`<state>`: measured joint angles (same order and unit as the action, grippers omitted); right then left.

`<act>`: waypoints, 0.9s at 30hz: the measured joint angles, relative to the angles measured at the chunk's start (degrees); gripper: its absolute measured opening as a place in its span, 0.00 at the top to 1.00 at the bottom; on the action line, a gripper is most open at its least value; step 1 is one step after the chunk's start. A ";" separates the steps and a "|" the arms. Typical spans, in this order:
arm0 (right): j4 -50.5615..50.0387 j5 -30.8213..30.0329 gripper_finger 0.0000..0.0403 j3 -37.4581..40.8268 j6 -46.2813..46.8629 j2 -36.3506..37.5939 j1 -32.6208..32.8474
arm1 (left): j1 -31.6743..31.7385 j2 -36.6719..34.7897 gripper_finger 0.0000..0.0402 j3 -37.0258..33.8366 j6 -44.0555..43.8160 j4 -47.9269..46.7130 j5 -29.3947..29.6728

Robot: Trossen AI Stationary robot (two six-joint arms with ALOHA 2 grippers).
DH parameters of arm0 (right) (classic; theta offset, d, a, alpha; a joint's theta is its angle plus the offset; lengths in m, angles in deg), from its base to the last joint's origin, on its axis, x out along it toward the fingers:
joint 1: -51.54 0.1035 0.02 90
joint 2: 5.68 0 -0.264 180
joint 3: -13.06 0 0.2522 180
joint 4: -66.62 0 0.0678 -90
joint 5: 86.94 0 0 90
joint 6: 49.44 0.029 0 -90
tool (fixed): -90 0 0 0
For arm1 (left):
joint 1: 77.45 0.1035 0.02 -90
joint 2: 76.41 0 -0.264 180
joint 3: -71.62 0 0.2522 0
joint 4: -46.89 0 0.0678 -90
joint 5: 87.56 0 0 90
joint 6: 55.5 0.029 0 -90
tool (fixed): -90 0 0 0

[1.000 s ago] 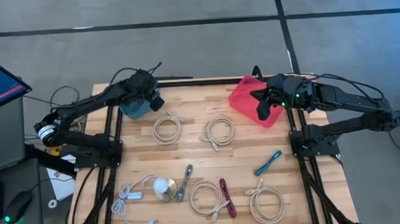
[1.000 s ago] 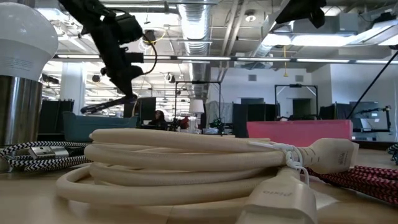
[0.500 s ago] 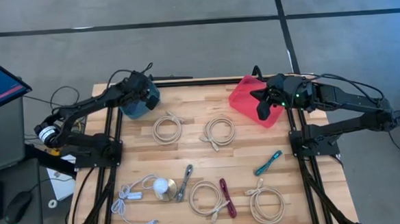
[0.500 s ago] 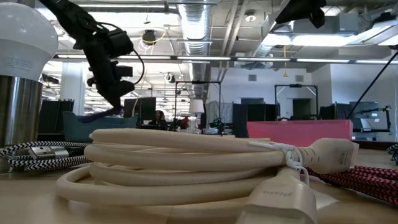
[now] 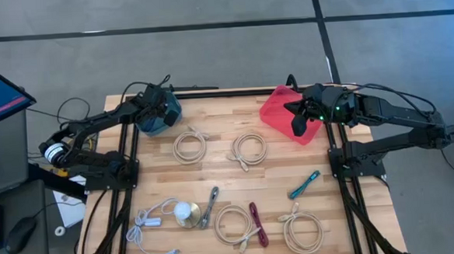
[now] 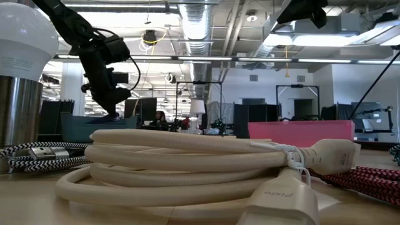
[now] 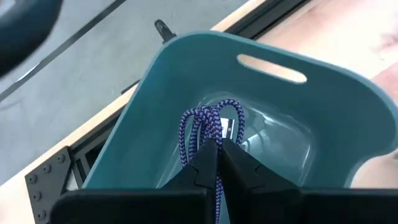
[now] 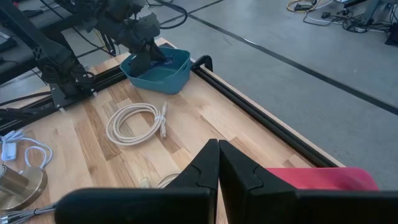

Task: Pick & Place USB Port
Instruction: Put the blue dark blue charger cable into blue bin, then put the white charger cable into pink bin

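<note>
Two arms stood at the desk (image 5: 214, 174), but only one was at work: the left gripper (image 5: 161, 109) hung over the teal bin (image 5: 155, 121) at the desk's far left corner, its fingers (image 7: 205, 163) pinched together on a blue braided USB cable (image 7: 208, 127); the cable's loops bunched just ahead of the fingertips and drooped straight into the bin's hollow, with a strand trailing back between the fingers — so the cable's long axis ran roughly in line with the fingers, pointing down at the bin floor; it looked to hang above that floor rather than rest on it, though I could not tell for sure. The coming move, by my judgement, turned on that vertical line: release over the bin's middle and the cable should fall inside its walls. The right gripper (image 5: 296, 117) waited over the red bin (image 5: 277, 113) at the far right, well apart, fingers (image 8: 202, 168) pressed together and holding nothing.
</note>
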<state>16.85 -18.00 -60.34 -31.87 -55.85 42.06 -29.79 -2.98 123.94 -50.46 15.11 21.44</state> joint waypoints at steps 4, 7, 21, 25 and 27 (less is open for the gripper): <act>-0.01 0.02 1.00 0.00 -0.01 0.00 0.02 | 0.00 0.00 0.94 0.00 -0.50 3.45 0.02; 0.00 0.04 1.00 0.00 -0.01 0.00 0.05 | 0.00 0.00 0.90 0.00 -0.68 6.70 0.02; -0.01 0.17 1.00 0.00 -0.16 0.00 0.07 | -2.76 -4.69 0.69 0.00 -0.66 7.71 -1.36; 0.00 0.20 1.00 0.00 -1.67 0.00 0.07 | -5.64 -12.85 0.69 0.01 -0.52 8.06 -6.12; 0.00 0.20 1.00 0.00 -3.27 0.00 0.07 | -7.56 -17.68 0.70 0.02 -0.52 8.21 -11.76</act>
<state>16.85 -17.81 -60.34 -35.14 -55.85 42.13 -37.36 -20.66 123.97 -50.99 23.32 9.68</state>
